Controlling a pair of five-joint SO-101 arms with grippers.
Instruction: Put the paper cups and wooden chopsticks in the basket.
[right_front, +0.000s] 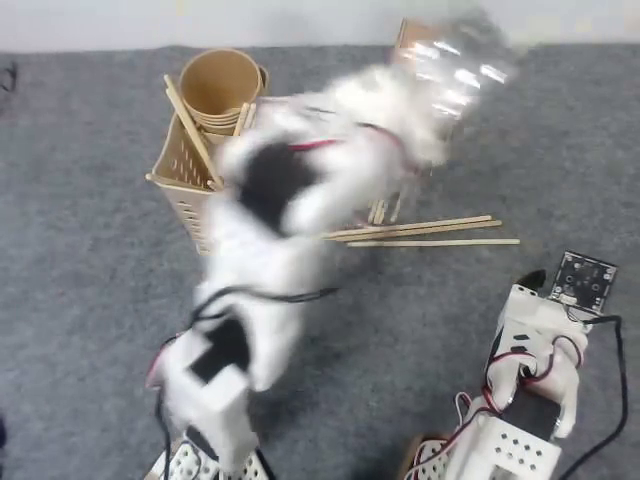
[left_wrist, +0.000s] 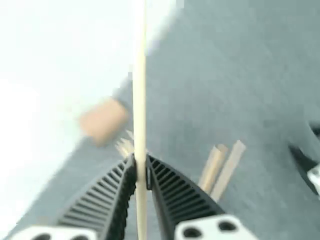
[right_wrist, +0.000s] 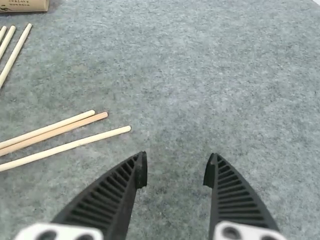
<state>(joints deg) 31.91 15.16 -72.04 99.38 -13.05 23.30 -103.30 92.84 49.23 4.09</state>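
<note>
The woven basket (right_front: 180, 170) stands at the back left with stacked paper cups (right_front: 220, 85) and a chopstick (right_front: 190, 125) leaning in it. My left arm (right_front: 300, 190) stretches, blurred, across the middle toward the back right. Its gripper (left_wrist: 141, 162) is shut on one wooden chopstick (left_wrist: 140, 75), which stands up between the jaws. A brown paper cup (left_wrist: 102, 127) lies beyond it on the mat. Three loose chopsticks (right_front: 430, 232) lie on the mat right of centre. My right gripper (right_wrist: 175, 170) is open above bare mat, just short of those chopsticks (right_wrist: 60, 130).
A grey mat (right_front: 80, 300) covers the table. My right arm (right_front: 540, 350) rests at the front right. More chopsticks (left_wrist: 220, 165) lie beside the left gripper. The brown edge of a paper cup (right_wrist: 22, 5) shows at the far side of the right wrist view.
</note>
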